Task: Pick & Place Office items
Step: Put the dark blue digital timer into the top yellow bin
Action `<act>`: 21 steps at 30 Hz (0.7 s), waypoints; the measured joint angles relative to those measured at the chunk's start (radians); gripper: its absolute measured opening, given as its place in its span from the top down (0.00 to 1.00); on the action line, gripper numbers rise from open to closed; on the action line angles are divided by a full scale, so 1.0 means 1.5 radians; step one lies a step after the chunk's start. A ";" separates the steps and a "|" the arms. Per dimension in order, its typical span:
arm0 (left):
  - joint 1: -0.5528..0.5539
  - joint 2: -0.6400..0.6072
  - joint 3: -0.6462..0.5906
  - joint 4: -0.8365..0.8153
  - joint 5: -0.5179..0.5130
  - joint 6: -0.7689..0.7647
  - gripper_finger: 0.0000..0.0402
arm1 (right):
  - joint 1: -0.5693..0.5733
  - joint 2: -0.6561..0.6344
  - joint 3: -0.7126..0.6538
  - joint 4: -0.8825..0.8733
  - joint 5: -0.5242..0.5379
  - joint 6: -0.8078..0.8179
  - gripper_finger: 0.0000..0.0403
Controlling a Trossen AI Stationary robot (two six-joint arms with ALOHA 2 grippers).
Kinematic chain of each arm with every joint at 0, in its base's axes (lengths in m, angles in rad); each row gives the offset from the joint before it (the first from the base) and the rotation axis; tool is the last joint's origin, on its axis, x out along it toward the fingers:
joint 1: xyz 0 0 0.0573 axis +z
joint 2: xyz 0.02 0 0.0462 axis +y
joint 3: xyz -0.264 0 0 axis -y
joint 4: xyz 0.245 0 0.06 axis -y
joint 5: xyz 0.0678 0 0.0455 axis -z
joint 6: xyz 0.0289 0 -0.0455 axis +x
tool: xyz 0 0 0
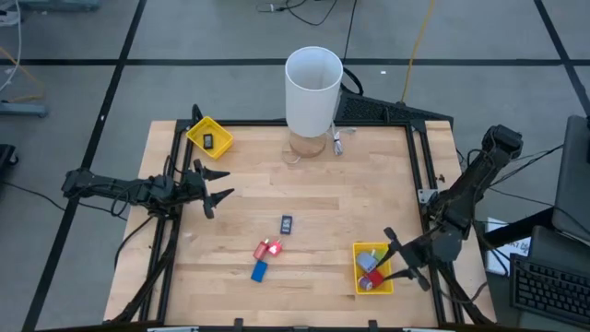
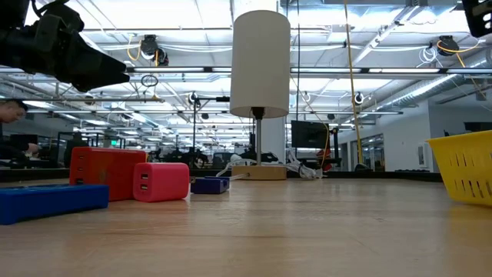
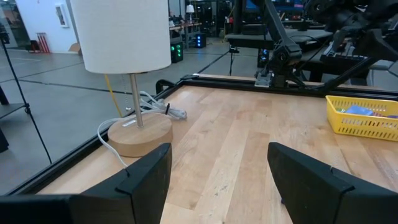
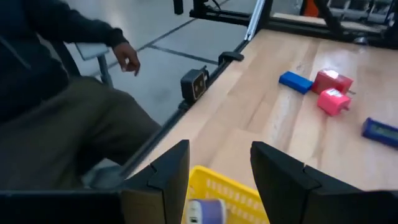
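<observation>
Several office items lie on the table's middle: a dark blue piece [image 1: 287, 223], two red pieces [image 1: 268, 248] and a blue piece [image 1: 259, 270]. The right wrist view shows them too: blue piece [image 4: 295, 81], red pieces [image 4: 333, 90], dark blue piece [image 4: 379, 130]. A black piece [image 1: 209, 141] lies in the far-left yellow tray [image 1: 196, 132]. Grey, light blue and red pieces [image 1: 371, 271] lie in the near-right yellow tray [image 1: 358, 249]. My left gripper [image 1: 221, 184] is open, near the table's left edge. My right gripper [image 1: 406, 261] is open, over that tray's right rim [image 4: 230, 193].
A tall white cylinder lamp [image 1: 313, 85] stands on a round wooden base [image 3: 140, 134] at the far edge, its cable beside it. A black frame [image 1: 419, 161] borders the table. A person [image 4: 56, 112] sits beyond the near edge. Bare wood lies between the lamp and the pieces.
</observation>
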 joint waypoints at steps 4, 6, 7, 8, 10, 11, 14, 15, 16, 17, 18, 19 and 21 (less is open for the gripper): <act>0.000 0.000 0.000 0.000 0.000 0.000 0.33 | -0.024 -0.004 -0.052 0.062 0.018 -0.038 0.60; 0.000 0.000 0.000 0.000 0.000 0.000 0.33 | -0.046 -0.019 -0.090 0.114 0.008 -0.040 0.60; 0.000 0.000 0.000 0.000 0.000 0.000 0.33 | -0.060 -0.030 -0.107 0.142 -0.005 -0.042 0.60; 0.000 0.000 0.000 0.000 0.000 0.000 0.33 | -0.074 -0.045 -0.124 0.164 -0.018 -0.047 0.60; 0.000 0.000 0.000 0.000 0.000 0.000 0.33 | -0.103 -0.082 -0.156 0.195 -0.038 -0.068 0.61; 0.000 0.000 0.000 0.000 0.000 0.000 0.33 | -0.118 -0.103 -0.171 0.206 -0.038 -0.077 0.61; 0.000 0.000 0.000 0.000 0.000 0.000 0.33 | -0.163 -0.175 -0.203 0.226 -0.015 -0.096 0.61; 0.000 0.000 0.000 0.000 0.000 0.000 0.33 | -0.179 -0.198 -0.210 0.227 -0.001 -0.100 0.60; 0.000 0.000 0.000 0.000 0.000 0.000 0.33 | -0.193 -0.221 -0.216 0.227 0.014 -0.105 0.60; 0.000 0.000 0.000 0.000 0.000 0.000 0.33 | -0.208 -0.244 -0.222 0.227 0.028 -0.110 0.60; 0.000 0.000 0.000 0.000 0.000 0.000 0.33 | -0.219 -0.264 -0.227 0.226 0.042 -0.117 0.60; 0.000 0.000 0.000 0.000 0.000 0.000 0.33 | -0.231 -0.285 -0.232 0.225 0.053 -0.128 0.59; 0.000 0.000 0.000 0.000 0.000 0.000 0.33 | -0.251 -0.326 -0.237 0.214 0.074 -0.152 0.59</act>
